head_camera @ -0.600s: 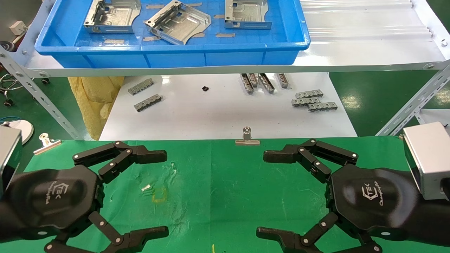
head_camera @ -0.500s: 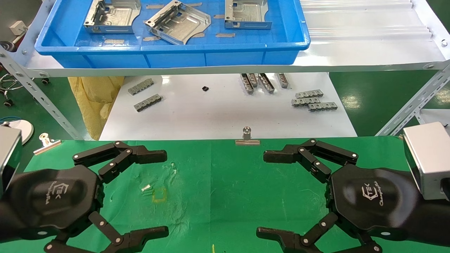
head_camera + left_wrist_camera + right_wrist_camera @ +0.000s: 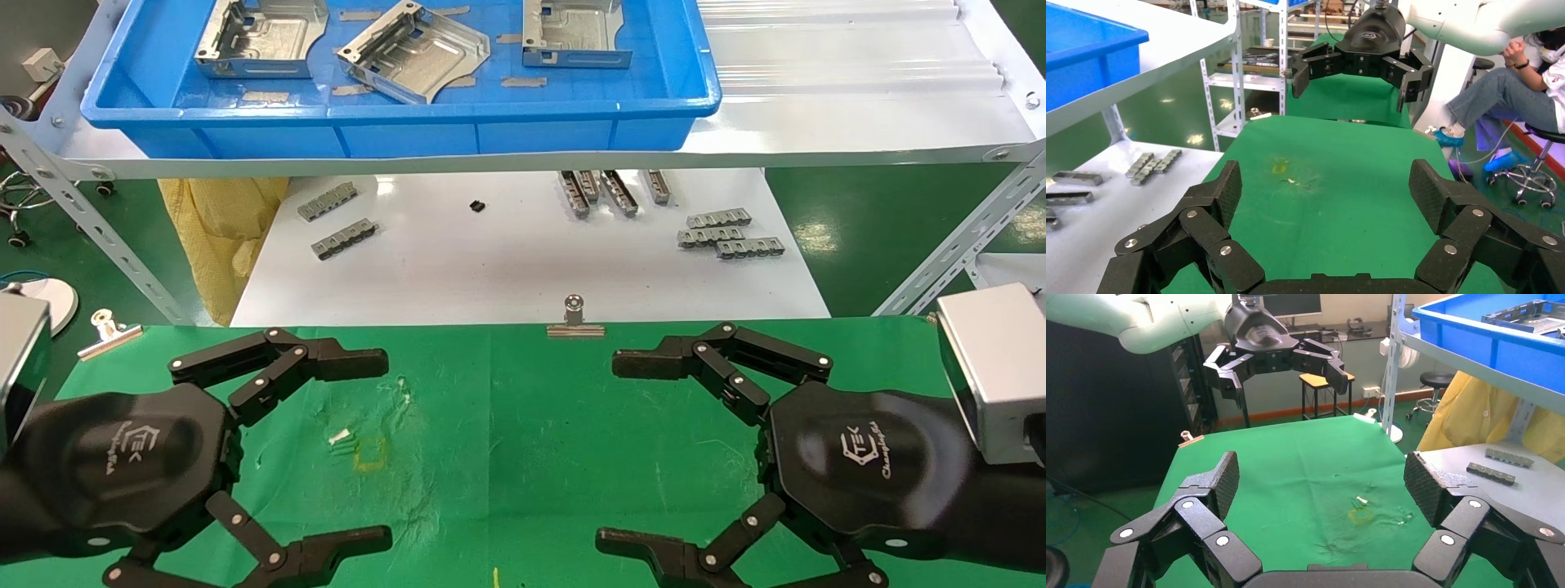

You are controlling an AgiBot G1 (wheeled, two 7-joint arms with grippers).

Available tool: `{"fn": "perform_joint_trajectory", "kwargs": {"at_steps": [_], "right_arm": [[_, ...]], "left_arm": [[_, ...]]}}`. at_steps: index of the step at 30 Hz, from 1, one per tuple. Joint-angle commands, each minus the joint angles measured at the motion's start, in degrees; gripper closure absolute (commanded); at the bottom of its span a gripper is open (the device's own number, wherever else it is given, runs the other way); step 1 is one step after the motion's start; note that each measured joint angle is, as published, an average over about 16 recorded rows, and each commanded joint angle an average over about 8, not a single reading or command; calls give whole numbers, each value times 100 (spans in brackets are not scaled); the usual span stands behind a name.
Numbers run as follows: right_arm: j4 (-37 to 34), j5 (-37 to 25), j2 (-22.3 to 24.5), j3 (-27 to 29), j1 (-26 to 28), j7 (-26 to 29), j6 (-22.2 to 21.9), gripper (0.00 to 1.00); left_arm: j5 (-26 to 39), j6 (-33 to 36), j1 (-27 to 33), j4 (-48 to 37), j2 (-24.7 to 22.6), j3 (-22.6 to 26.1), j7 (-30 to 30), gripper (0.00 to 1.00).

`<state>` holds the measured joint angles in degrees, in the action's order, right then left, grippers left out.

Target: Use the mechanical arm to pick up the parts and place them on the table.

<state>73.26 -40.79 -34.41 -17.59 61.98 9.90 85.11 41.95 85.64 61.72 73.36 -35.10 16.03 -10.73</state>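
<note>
Left gripper [image 3: 380,449]: fingers spread wide, empty, well above the green table [image 3: 507,425], ready to reach.
Right gripper [image 3: 621,449]: likewise spread, mirrored opposite.
Brackets [image 3: 413,51]: lying in the blue tray [image 3: 392,135] on the shelf, awaiting pickup.

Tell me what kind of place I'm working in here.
Most likely a factory or assembly workshop. Stamped metal brackets lie in a blue tray on a steel rack shelf; small slotted strips lie on a white board below, behind the green cloth table.

No visible change anywhere.
</note>
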Motion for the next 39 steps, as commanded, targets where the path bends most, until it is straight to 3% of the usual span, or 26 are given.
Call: {"fn": "perform_joint_trajectory", "kwargs": {"at_steps": [1, 11, 19, 39], "right_arm": [[0, 0, 0, 0, 0, 0, 0, 0], [0, 0, 0, 0, 0, 0, 0, 3], [0, 0, 0, 0, 0, 0, 0, 100], [0, 0, 0, 0, 0, 0, 0, 100]], "left_arm": [[0, 0, 0, 0, 0, 0, 0, 0], [0, 0, 0, 0, 0, 0, 0, 0], [0, 0, 0, 0, 0, 0, 0, 0], [0, 0, 0, 0, 0, 0, 0, 0]]}}
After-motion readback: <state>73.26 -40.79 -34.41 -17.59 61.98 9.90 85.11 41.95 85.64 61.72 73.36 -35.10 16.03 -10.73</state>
